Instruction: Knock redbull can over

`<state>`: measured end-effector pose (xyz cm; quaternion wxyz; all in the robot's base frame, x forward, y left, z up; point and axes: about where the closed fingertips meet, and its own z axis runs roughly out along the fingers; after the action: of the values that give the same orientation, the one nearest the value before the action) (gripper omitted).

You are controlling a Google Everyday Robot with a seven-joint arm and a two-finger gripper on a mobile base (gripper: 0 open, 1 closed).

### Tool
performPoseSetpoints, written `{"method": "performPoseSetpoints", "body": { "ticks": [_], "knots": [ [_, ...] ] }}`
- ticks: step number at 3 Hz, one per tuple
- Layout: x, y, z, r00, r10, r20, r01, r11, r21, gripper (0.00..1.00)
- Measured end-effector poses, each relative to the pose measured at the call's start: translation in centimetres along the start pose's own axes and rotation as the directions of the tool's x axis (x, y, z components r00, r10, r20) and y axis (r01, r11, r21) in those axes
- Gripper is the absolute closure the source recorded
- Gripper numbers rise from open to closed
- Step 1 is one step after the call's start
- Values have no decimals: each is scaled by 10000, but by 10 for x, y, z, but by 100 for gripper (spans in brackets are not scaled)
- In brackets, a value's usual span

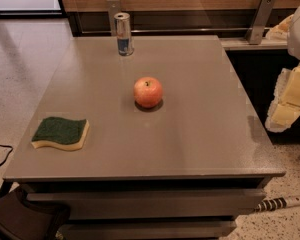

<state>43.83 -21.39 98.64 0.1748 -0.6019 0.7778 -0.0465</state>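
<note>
The gripper (pixel 284 115) hangs off the right side of the grey table (pixel 205 134), pale and yellowish, and it is open. The redbull can (pixel 123 34) stands upright near the table's far edge, left of centre, well apart from the gripper. It is slim and tall, silver with blue panels and a silver top. A red apple (pixel 148 92) sits mid-table, and a green-topped sponge (pixel 60 133) lies front left.
</note>
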Motion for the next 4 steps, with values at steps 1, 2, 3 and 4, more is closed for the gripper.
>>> {"method": "performPoseSetpoints", "body": {
  "ticks": [1,2,3,4],
  "knots": [
    [0,0,0,10000,0,1,0,10000,2,0],
    [-3,-21,-3,9999,-37,101,32,9991,415,0],
    [-12,-86,0,9915,897,944,-1043,9810,1638,0],
    [-35,-144,-1,9570,1397,2542,-2094,9392,2722,0]
  ]
}}
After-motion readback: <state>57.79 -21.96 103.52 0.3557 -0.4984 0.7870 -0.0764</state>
